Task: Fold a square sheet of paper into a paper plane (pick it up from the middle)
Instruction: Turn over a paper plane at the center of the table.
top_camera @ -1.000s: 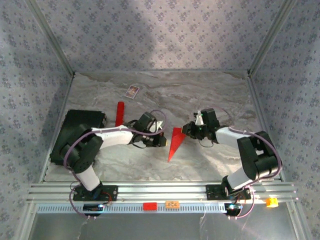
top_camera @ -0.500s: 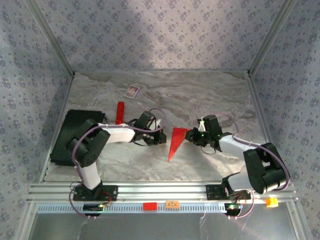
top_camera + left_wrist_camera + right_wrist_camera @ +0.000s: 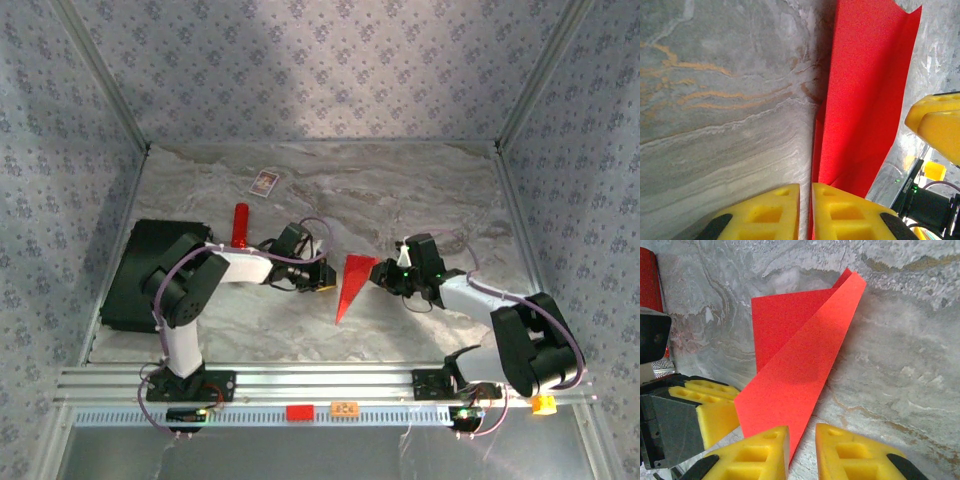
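The square sheet of paper is folded into a bright red pointed shape on the marble table, tip toward the arms, one flap raised. My left gripper lies low at its left edge. In the left wrist view the paper fills the right side, and the left gripper is parted by a narrow slit with the paper's edge in it. My right gripper is at the wide end. In the right wrist view the paper slopes down to the right gripper, which is open, the paper's corner just inside the gap.
A red stick lies behind the left arm, a small printed card farther back. A black pad covers the left side. Patterned walls close in three sides, and an aluminium rail runs along the front edge.
The left jaws have parted from shut to a narrow slit. The right arm has moved a little across the table. The paper's wide end has spread a little toward the right gripper.
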You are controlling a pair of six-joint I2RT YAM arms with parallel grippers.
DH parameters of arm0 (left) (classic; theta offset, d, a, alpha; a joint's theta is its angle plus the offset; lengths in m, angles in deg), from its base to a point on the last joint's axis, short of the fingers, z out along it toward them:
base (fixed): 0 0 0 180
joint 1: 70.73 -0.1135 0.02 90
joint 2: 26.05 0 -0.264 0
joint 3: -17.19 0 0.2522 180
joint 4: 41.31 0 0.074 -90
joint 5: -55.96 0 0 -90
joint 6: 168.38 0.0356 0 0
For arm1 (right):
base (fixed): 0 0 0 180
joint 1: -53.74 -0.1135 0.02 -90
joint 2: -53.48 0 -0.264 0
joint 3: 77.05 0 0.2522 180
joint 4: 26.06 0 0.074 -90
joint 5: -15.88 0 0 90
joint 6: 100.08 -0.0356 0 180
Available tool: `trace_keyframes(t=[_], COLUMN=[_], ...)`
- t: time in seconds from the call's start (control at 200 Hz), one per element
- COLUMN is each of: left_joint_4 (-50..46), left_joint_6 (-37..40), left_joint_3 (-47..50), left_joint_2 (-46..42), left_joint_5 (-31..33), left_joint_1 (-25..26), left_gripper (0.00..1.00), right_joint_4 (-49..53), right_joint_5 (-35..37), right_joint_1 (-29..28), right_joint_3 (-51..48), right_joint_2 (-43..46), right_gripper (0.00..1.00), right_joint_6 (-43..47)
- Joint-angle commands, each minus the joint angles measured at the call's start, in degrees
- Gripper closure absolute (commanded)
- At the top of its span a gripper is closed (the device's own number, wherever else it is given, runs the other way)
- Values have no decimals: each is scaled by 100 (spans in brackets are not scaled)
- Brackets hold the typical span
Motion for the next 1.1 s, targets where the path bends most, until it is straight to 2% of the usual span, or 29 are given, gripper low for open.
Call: trace_keyframes(t=[0.0,0.715,1.094], left_joint_4=[208,-45,-745], left_joint_6=[-23,171,494], left_joint_3=[-81,-313,-504], left_joint_2=[53,326,362], left_joint_5=[-240,-540,-231], left_joint_1=[-13,162,252], left_gripper=[85,81,80], right_joint_4=[58,-39,25], right_joint_5=[16,-238,-352], right_joint_1=[-66,-320,-412], right_joint_3=[26,52,26], right_joint_2=[-74,-361,-355], right_gripper=[77,77,78], right_joint_6=[-71,-17,62])
